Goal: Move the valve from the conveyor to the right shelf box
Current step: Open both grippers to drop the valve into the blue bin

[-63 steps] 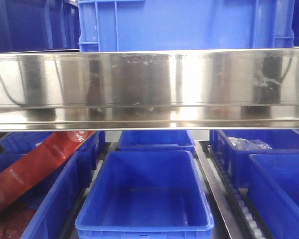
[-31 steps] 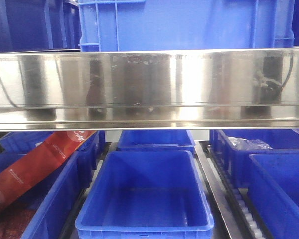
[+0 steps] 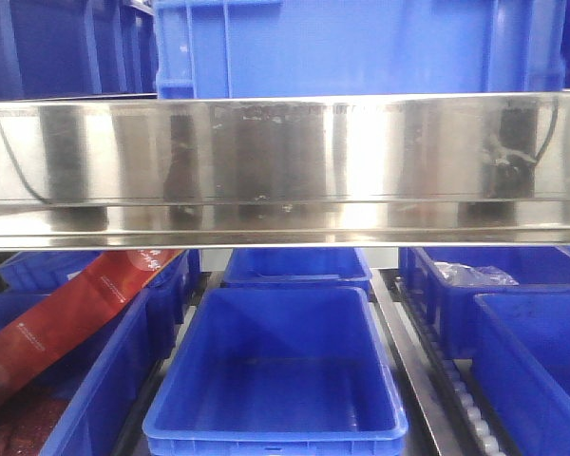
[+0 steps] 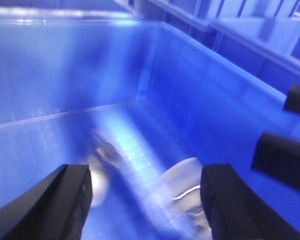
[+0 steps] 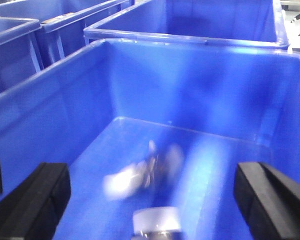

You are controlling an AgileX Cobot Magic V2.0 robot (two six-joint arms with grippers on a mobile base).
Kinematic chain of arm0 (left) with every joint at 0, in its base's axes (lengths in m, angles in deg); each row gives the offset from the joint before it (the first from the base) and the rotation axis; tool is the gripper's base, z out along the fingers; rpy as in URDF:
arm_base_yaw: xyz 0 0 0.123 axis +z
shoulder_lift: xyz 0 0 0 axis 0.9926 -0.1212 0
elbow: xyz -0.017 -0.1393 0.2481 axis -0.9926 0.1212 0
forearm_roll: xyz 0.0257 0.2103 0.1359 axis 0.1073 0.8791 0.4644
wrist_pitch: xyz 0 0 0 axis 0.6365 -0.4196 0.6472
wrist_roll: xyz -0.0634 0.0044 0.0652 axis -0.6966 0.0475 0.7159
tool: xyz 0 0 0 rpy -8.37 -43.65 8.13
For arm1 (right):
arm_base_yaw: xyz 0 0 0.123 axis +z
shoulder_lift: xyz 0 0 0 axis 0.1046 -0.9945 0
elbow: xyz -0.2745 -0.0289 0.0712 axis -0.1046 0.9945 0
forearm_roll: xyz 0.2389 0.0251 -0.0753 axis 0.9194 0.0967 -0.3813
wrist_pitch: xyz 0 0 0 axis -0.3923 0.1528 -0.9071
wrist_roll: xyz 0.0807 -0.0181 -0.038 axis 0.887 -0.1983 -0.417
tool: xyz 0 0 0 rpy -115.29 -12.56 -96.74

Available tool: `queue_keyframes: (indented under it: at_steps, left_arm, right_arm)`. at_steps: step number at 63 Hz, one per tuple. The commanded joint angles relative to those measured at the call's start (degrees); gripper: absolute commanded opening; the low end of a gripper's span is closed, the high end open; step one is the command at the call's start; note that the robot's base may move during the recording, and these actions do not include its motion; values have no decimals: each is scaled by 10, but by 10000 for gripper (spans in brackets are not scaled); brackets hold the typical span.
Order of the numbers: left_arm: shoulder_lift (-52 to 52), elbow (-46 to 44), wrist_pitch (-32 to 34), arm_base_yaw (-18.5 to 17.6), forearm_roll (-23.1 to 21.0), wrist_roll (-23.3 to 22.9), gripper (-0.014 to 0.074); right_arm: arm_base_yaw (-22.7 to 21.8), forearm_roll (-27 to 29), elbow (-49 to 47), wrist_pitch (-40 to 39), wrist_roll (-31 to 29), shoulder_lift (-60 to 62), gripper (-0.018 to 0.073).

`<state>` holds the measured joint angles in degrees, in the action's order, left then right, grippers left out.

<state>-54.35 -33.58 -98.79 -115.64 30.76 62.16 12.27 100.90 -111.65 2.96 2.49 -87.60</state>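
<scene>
L gripper and R gripper both have jaws wide apart, nothing held, hung low over what looks like one blue box. Valve lies on the box floor, motion-blurred. Reads as drop done, prob not settled yet. Conveyor in view.

Shelf rail: mirror-silver steel with dark smeared reflections. Above the rail a blue crate; below the rail a plain blue bin and a red carton with white lettering. Left hand and right hand matte black; valve silvery-white, blurred, on blue box.
</scene>
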Motion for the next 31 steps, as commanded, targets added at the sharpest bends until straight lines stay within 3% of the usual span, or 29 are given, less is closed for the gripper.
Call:
queue_keyframes:
  at_steps: [1,7,10,15,22,31]
  left_arm:
    - [6,-13,-3,-1,0,0,333]
    - [8,-25,-14,-1,4,0,148]
    - [8,-28,-13,-1,4,0,44]
    - [8,-28,-7,1,4,0,-111]
    - [9,-28,-12,7,4,1,-111]
    - [18,-28,-57,14,4,1,-111]
  right_arm:
    - [1,2,-5,-12,-3,28,568]
    - [1,2,-5,-12,-3,41,497]
    - [1,2,-5,-14,-3,43,408]
    - [1,2,-5,-12,-3,43,180]
    - [1,2,-5,-4,-3,43,-171]
    - [0,3,-5,-4,-3,48,-162]
